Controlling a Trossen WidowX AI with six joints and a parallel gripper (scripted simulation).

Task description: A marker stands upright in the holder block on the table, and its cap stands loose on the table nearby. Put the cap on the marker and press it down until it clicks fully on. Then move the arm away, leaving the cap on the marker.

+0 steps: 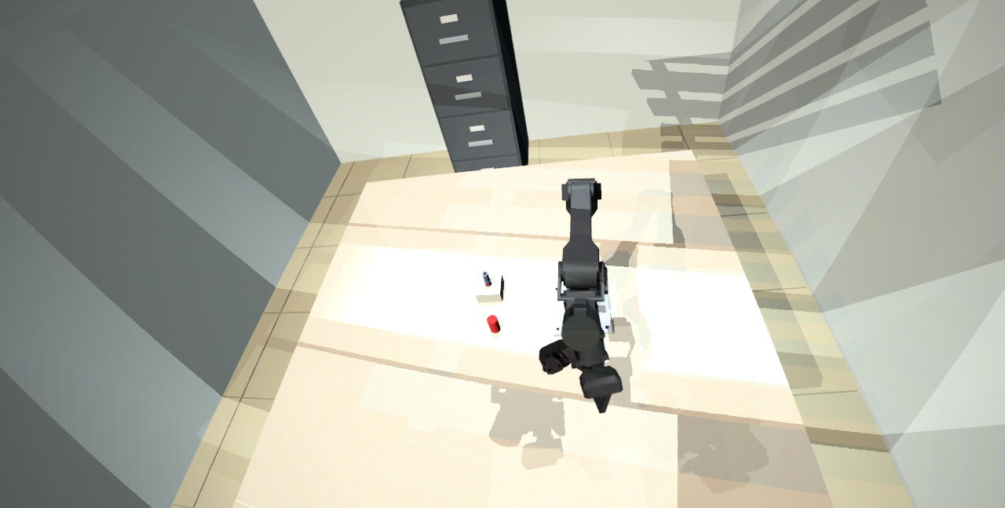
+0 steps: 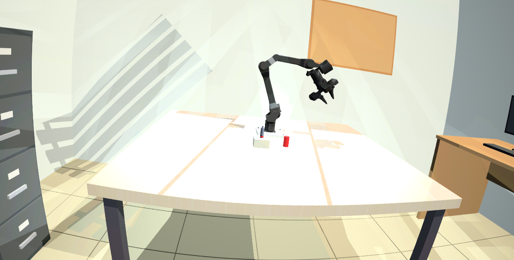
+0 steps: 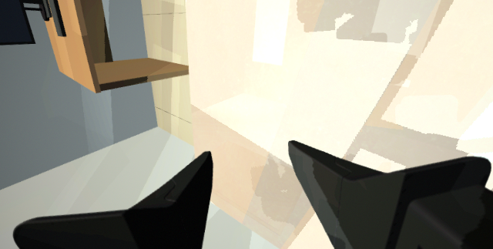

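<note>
The marker (image 1: 486, 279) (image 2: 262, 131) stands upright in the pale holder block (image 1: 488, 296) (image 2: 261, 143). Its body is dark, with a red part at the bottom, and no cap is on it. The red cap (image 1: 493, 323) (image 2: 286, 141) stands upright on the table, a short way from the block, on its right in the exterior view. My gripper (image 2: 329, 101) (image 3: 250, 152) is open, with a gap between its fingertips and nothing between them. It is high above the table, off to the right of the cap and block in the exterior view. Neither marker nor cap shows in the wrist view.
The arm's base plate (image 1: 608, 315) is just behind the block in the exterior view. A dark filing cabinet (image 1: 456, 34) (image 2: 21, 64) stands beyond the table. A wooden desk (image 2: 463, 172) (image 3: 73, 29) stands off the table's other side. A cork board (image 2: 352, 35) hangs on the wall.
</note>
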